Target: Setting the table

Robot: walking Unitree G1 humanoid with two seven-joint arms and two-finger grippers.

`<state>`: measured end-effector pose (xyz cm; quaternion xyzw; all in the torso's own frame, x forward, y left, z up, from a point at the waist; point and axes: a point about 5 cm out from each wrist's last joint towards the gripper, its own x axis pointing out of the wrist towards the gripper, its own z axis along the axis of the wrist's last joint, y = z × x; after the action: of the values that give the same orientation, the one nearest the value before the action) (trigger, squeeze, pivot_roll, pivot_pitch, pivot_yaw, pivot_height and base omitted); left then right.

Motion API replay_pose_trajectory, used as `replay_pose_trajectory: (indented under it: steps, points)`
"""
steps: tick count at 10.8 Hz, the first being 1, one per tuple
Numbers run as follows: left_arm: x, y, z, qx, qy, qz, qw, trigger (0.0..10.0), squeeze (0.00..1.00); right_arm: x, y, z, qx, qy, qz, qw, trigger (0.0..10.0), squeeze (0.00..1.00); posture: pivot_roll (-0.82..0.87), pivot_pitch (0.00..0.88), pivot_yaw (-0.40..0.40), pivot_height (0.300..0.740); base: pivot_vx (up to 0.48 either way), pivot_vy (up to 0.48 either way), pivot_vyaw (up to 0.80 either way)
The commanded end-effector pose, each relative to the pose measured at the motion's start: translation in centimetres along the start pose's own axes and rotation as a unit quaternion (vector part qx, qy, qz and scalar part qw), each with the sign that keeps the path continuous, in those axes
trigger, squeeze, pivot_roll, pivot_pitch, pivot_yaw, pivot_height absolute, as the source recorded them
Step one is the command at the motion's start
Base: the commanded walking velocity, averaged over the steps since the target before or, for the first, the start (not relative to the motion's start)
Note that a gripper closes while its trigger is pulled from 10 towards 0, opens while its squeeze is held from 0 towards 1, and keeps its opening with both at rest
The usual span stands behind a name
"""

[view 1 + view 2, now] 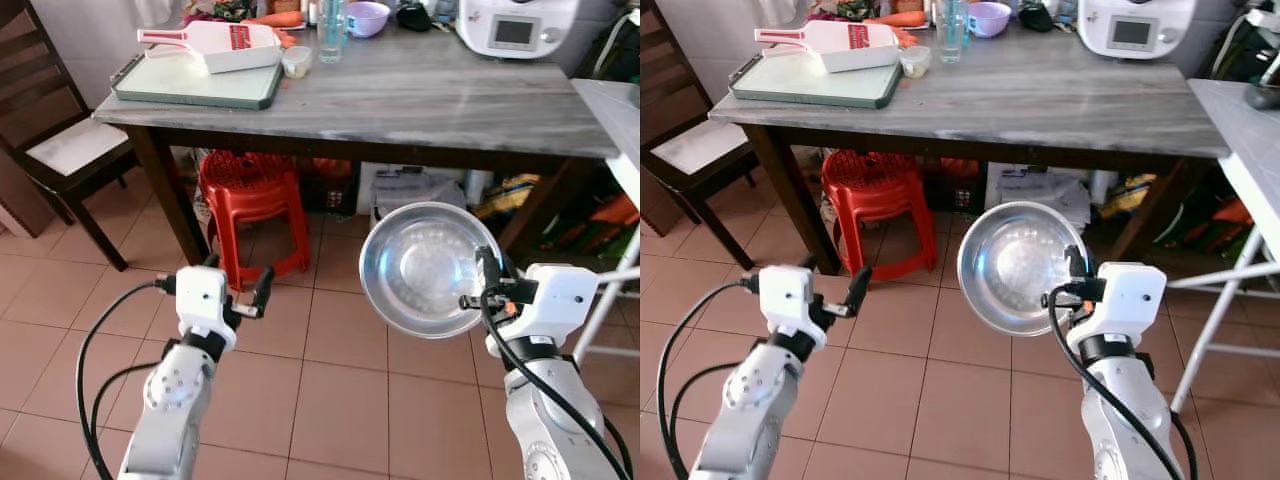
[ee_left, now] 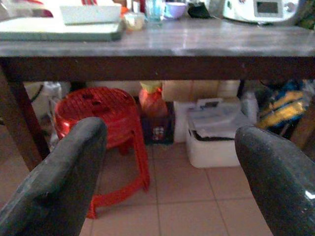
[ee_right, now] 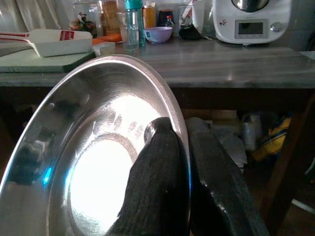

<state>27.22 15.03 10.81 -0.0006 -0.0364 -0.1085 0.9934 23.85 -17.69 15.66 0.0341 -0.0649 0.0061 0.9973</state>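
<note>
The right gripper is reaching forward at chest height, its two black fingers clenching the rim of one steel plate. The plate is standing nearly on edge in the air, its hollow face turning toward the camera, held over the tiled floor short of the counter. In the head view it is sitting at about four o'clock from the picture's middle.

The left gripper is also being held out forward, at about eight o'clock in the head view, its fingers standing well apart with nothing between them.

The grey counter is lying ahead at twelve o'clock. On it are resting one green tray at its ten o'clock corner, one white plastic tool with red-and-white handle lying on the tray, one clear glass, one small white cup beside the glass, one purple bowl and one white kitchen machine toward one o'clock.

Under the counter one red plastic stool is standing, and one dark wooden chair is standing at nine o'clock.
</note>
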Motion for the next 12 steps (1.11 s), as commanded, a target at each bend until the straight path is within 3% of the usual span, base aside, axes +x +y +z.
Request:
replay_pose_trajectory:
  steps: [1, 3, 6, 8, 12]
  points:
    - [0.0, 0.3, 0.1, -0.001, 0.001, 0.002, 1.0, 10.0, 0.0, 0.1, -0.2, 0.4, 0.001, -0.01, -0.001, 1.0, 10.0, 0.0, 0.04, 0.082, -0.009, 0.74, 0.405, 0.0, 0.0]
    - [-0.2, 0.7, 0.3, 0.003, -0.003, 0.01, 1.0, 10.0, 0.0, 0.2, -0.2, 0.3, 0.007, -0.011, -0.005, 1.0, 10.0, 0.0, 0.04, 0.085, -0.019, 0.74, 0.409, 0.0, 0.0]
    - [-2.1, 1.6, 0.1, 0.007, 0.0, 0.026, 1.0, 10.0, 0.0, 0.0, 0.2, -0.3, 0.016, -0.003, -0.004, 1.0, 10.0, 0.0, 0.06, 0.075, -0.021, 0.74, 0.418, 0.0, 0.0]
    - [-2.5, 1.4, 0.1, 0.001, 0.002, 0.025, 1.0, 10.0, 0.0, 0.5, 0.2, -0.4, 0.019, -0.007, -0.006, 1.0, 10.0, 0.0, 0.07, 0.058, -0.02, 0.74, 0.426, 0.0, 0.0]
    - [-1.6, 0.7, 0.3, -0.008, -0.003, 0.006, 1.0, 10.0, 0.0, 0.6, 0.1, -0.4, 0.016, -0.01, -0.007, 1.0, 10.0, 0.0, 0.06, 0.049, -0.016, 0.74, 0.426, 0.0, 0.0]
